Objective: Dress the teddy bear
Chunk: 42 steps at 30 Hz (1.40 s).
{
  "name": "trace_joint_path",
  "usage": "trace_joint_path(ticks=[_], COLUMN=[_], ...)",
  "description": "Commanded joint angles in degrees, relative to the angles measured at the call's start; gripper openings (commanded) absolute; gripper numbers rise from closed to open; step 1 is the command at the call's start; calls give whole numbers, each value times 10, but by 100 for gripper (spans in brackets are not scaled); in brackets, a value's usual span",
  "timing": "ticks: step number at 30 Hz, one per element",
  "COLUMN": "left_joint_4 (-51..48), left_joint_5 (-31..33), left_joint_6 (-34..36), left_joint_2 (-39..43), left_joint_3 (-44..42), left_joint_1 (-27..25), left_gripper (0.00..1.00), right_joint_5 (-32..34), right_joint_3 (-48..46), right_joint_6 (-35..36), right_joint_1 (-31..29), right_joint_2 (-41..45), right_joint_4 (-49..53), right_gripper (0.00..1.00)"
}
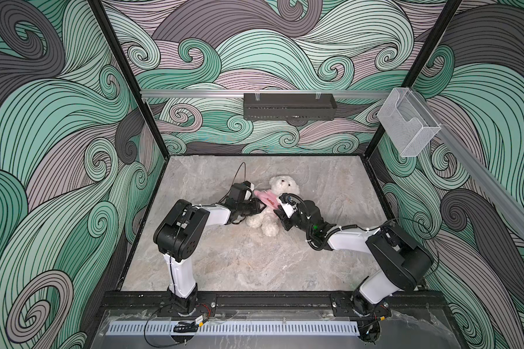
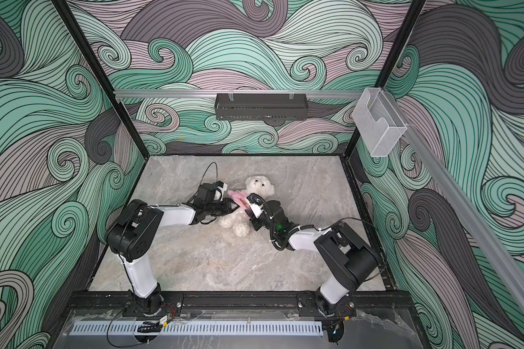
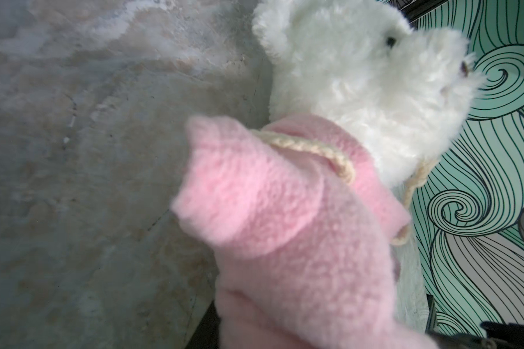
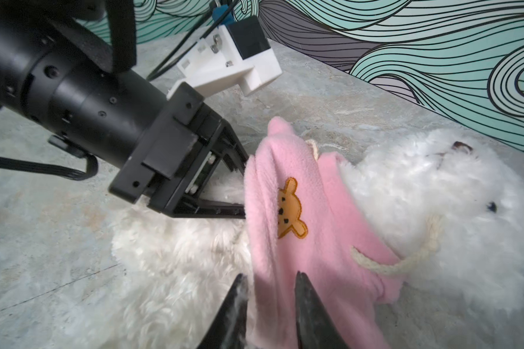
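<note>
The left gripper [image 4: 245, 187], jaws parted, hides its tips under the hem of the pink shirt [image 4: 330, 211], grip impossible to tell, the teddy bear [image 1: 282, 185] lies face-up mid-table [image 1: 224, 266] with that shirt bunched at its chest, and the right gripper [image 4: 270, 275] straddles the hem, released.

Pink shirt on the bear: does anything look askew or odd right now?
Yes. The pink shirt is bunched high on the teddy bear, around neck and chest, leaving its belly bare. The bear-face patch sits tilted sideways, and the cream drawstring trails loose across the fur.
</note>
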State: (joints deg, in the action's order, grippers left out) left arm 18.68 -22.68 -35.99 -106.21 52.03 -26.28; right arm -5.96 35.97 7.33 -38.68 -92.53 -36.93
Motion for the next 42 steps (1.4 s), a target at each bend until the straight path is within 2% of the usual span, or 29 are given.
trace_joint_path(ticks=[1,6,12,13,16,17,18,20,23,27,34,38,42], left_joint_4=[-30,-39,-40,-38,-33,-31,-30,-31,-43,-49,-93,-111,-88], left_joint_5=[-5,-7,-11,-12,-8,-3,0,8,32,55,78,70,107], left_joint_6=[40,43,43,41,43,48,59,96,174,249,322,423,532], left_joint_2=[18,23,27,26,29,36,44,72,122,181,232,238,239], left_joint_3=[2,3,-1,-3,-9,-14,-20,-37,-63,-81,-57,-58,-84], left_joint_1=[1,0,-2,-1,-1,0,0,-1,0,0,0,-10,-44], left_gripper=[33,34,35,36,42,48,54,67,76,88,89,87,88], right_joint_5=[2,-20,-13,-6,1,-11,-26,-66,-130,-173,-199,-217,-234], right_joint_3=[25,53,101,111,118,116,115,120,141,139,150,165,183], right_joint_6=[37,48,63,62,39,26,13,-21,-62,-84,-98,-113,-128], right_joint_1=[-3,-5,-9,-9,-8,-7,-5,2,19,29,38,44,47], right_joint_2=[-17,-32,-71,-79,-87,-82,-74,-56,-43,-34,-34,-41,-48], right_joint_4=[37,62,69,67,52,48,51,82,156,188,198,204,216], right_gripper=[34,42,43,40,5,0,0,0,0,0,0,0,0])
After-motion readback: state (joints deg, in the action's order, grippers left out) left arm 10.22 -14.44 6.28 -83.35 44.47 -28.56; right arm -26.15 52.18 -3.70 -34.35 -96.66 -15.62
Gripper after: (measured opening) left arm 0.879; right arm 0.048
